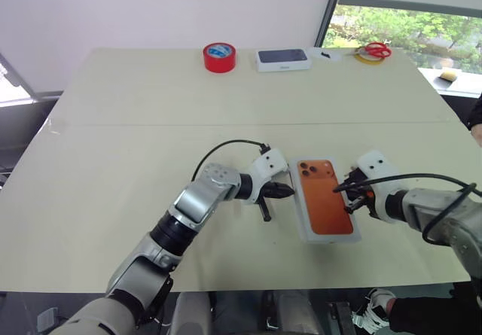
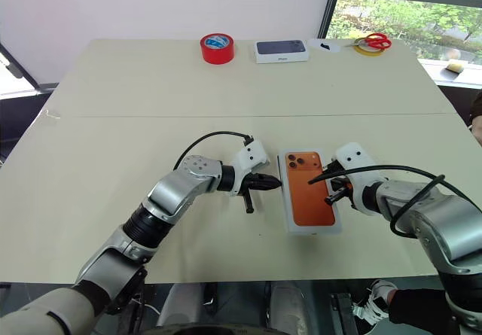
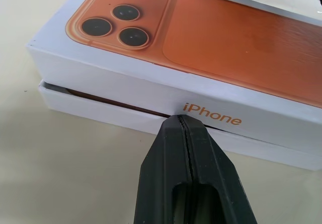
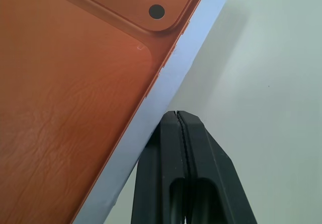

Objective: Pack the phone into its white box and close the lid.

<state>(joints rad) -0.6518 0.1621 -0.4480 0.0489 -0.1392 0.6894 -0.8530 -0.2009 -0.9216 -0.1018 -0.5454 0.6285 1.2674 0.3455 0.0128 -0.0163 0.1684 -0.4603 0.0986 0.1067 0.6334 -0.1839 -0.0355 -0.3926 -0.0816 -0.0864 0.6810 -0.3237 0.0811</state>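
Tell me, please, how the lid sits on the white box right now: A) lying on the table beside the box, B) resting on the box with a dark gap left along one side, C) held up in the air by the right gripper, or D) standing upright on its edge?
B: in the left wrist view the lid rests on the white box, with a dark gap between them along the side.
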